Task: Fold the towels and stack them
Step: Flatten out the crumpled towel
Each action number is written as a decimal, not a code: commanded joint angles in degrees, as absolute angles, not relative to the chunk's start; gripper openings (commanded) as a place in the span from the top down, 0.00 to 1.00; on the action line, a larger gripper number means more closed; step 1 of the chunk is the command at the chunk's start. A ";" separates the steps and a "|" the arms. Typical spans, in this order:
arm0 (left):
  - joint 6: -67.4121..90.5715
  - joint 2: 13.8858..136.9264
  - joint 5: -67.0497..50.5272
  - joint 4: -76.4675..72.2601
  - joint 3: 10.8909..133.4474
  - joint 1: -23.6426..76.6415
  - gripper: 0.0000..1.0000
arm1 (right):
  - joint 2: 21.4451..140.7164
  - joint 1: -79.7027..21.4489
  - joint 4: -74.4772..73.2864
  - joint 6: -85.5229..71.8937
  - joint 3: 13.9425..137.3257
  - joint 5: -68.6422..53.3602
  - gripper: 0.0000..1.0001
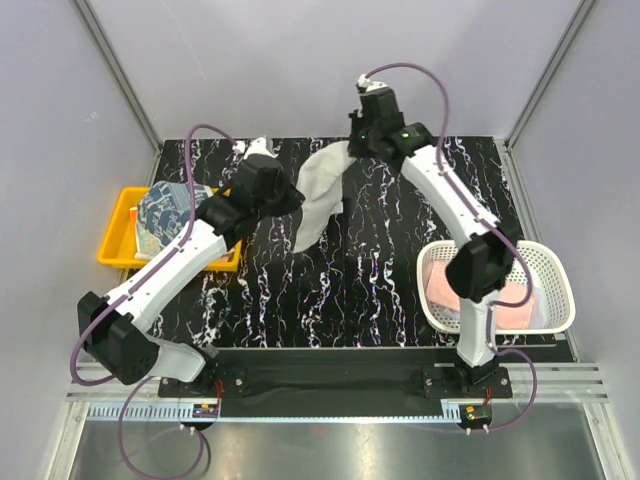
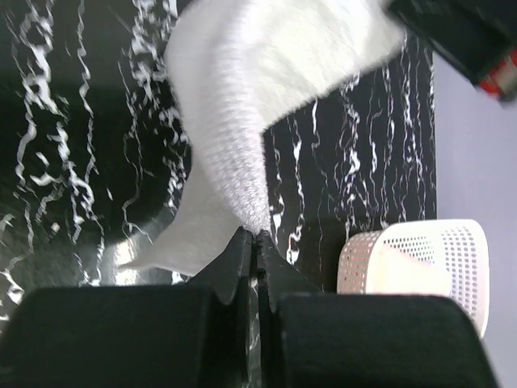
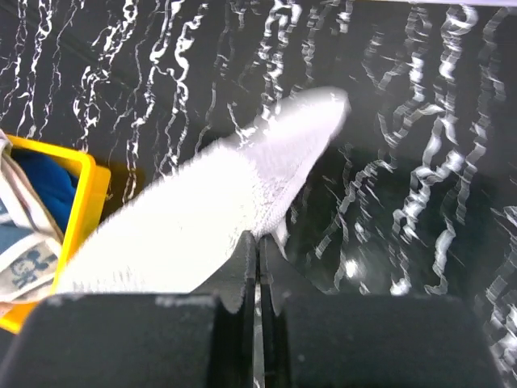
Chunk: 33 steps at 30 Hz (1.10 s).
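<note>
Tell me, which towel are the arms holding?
The plain whitish towel, held between both. The blue-patterned towel lies in the yellow tray, the pink towel in the basket.

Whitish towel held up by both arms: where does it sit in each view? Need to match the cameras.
Top external: the whitish cloth towel hangs as a twisted band at upper centre.
Left wrist: the towel fills top centre, narrowing down to the fingers at bottom centre.
Right wrist: the towel is a blurred diagonal from lower left to upper centre, above the fingers.
Shared landmark: the black white-veined tabletop, in all three views.
</note>
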<state>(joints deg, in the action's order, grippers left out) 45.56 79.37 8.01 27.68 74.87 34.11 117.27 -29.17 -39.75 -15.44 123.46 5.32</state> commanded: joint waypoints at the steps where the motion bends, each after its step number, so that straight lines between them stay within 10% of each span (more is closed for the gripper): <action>1: 42.10 79.10 12.13 31.12 74.45 33.05 0.97 | 108.47 -30.59 -39.21 -15.72 115.79 5.80 1.00; 8: 45.96 80.68 7.13 22.34 56.98 32.70 0.94 | 92.92 -33.30 -19.18 -26.89 69.78 -1.41 1.00; 16: 50.98 76.74 0.35 10.20 35.34 33.48 0.87 | 86.58 -43.41 -11.26 -35.68 43.89 1.41 1.00; 21: 47.91 68.58 2.62 16.24 34.80 35.33 0.50 | 76.92 -44.21 -15.81 -36.65 39.90 3.25 0.96; 33: 29.64 85.84 8.70 23.38 66.15 34.19 0.31 | 79.53 -42.37 -30.76 -35.07 54.40 22.76 0.39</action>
